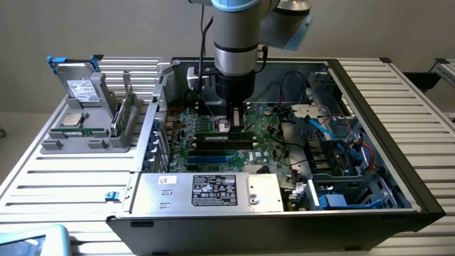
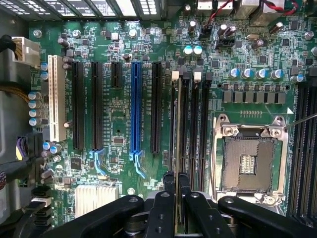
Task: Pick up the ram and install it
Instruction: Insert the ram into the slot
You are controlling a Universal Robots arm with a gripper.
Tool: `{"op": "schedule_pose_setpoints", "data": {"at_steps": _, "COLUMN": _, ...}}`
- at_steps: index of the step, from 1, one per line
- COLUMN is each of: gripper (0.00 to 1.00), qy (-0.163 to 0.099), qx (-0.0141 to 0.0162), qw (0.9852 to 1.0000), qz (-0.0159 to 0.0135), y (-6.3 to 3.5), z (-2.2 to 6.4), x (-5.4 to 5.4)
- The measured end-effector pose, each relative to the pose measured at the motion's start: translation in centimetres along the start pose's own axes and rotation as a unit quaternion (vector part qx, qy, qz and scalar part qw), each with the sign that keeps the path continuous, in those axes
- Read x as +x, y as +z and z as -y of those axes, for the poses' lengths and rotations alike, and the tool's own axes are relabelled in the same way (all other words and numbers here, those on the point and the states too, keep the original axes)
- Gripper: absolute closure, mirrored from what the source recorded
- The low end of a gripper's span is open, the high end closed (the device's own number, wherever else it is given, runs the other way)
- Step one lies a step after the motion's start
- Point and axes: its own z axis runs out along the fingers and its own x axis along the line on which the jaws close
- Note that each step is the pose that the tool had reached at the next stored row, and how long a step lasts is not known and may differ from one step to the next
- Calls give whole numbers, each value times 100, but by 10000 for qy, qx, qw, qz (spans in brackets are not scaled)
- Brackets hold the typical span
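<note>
In the exterior view, an open computer case [image 1: 384, 114] is lying on a slatted table [image 1: 71, 181]. The case is holding a green motherboard [image 1: 274, 128], a silver metal box with a dark label [image 1: 213, 190] along its near wall, and a tangle of blue and red cables [image 1: 323, 128] toward the exterior view's right. Beside the case, on the exterior view's left, a grey holder [image 1: 92, 145] is carrying a boxy drive with a white label [image 1: 84, 92], a square silver-topped processor [image 1: 73, 118] and a green board standing on edge [image 1: 127, 114]. The arm is reaching straight down into the case, and the gripper [image 1: 233, 128] is sitting low over the motherboard. The ram [image 1: 213, 137] is showing just under it as a narrow green strip, its long axis running from the exterior view's left to right, in line with the blue slots below it.

The wrist view is looking down onto the board and is giving details that the other view is hiding: a white expansion slot [image 2: 57, 99], a blue slot [image 2: 136, 114] among black ones, and an empty processor socket [image 2: 247, 163] with its metal frame. Here the gripper [image 2: 177, 181] is clamping its two black fingers [image 2: 167, 198] on the ram [image 2: 177, 124], which is appearing edge-on as a thin pale line. The stick is pointing away from the fingers, parallel to the black memory slots [image 2: 197, 124] and lying over the one nearest the expansion slots. Whether it is seated there or hanging just above, I cannot tell.
</note>
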Motion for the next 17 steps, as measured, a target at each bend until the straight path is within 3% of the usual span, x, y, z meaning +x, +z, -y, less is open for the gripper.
{"op": "schedule_pose_setpoints", "data": {"at_steps": 3, "gripper": 86, "qy": -2, "qx": 13, "qw": 10000, "qz": -92, "y": 7, "z": 0, "x": -9}}
{"op": "schedule_pose_setpoints", "data": {"at_steps": 6, "gripper": 86, "qy": 1, "qx": 62, "qw": 9999, "qz": -97, "y": 10, "z": -2, "x": -11}}
{"op": "schedule_pose_setpoints", "data": {"at_steps": 8, "gripper": 86, "qy": 2, "qx": 77, "qw": 9999, "qz": -97, "y": 13, "z": -9, "x": -11}}
{"op": "schedule_pose_setpoints", "data": {"at_steps": 17, "gripper": 86, "qy": 2, "qx": 82, "qw": 9999, "qz": -98, "y": 30, "z": -16, "x": -33}}
